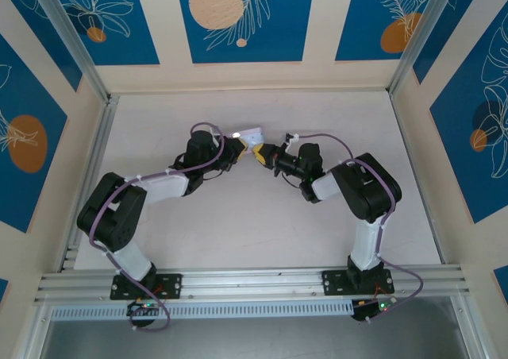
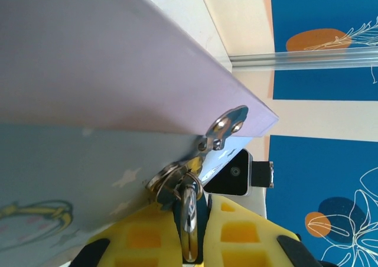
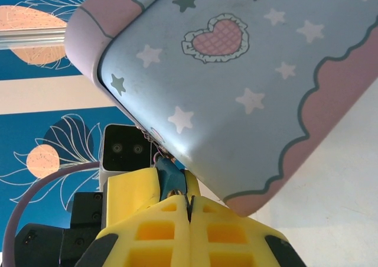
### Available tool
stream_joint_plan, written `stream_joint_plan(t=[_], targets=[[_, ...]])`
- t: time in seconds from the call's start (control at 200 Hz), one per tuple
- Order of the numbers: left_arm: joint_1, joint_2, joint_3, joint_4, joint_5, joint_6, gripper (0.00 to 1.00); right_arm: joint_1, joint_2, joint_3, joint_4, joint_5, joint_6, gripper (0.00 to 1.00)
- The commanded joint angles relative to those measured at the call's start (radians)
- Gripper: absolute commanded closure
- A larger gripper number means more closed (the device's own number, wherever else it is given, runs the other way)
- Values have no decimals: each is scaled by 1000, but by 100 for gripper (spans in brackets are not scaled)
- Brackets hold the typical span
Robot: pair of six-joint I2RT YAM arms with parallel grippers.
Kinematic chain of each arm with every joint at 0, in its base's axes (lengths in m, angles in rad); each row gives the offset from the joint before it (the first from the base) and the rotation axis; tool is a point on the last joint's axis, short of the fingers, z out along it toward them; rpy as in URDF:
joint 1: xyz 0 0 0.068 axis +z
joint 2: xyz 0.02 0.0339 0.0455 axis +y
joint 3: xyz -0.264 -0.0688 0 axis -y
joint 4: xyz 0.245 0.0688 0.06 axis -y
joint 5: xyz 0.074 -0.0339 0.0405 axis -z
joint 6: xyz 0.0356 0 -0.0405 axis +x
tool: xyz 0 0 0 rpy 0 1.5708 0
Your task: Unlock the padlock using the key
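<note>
Pale desk [image 1: 238, 240] spreads beneath both arms, which meet at upper centre around the tin box [image 3: 248, 90]. The left fingers pinch the teal padlock [image 3: 171, 181] under the box edge, apparently steadying it. The right fingers clamp the key [image 2: 189, 222], aimed below the hasp [image 2: 227, 125].

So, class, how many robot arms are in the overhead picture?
2. The left arm rises from the near-left edge, the right arm from the near-right edge; both reach toward the pale blue tin.

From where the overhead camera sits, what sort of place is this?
Probably a robot test booth: left arm and right arm bolted to a metal rail, white table, blue patterned wall panels.
</note>
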Motion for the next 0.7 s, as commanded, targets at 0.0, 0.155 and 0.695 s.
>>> stream_joint_plan(t=[0.0, 0.155, 0.695], targets=[[-50, -27, 14, 62, 194, 35, 100, 74, -32, 61, 4, -18, -15, 100], [-52, -23, 18, 78, 181, 20, 100, 80, -17, 15, 53, 35, 5, 100], [-54, -6, 13, 175, 166, -50, 100, 105, 44, 47, 143, 74, 87, 100]])
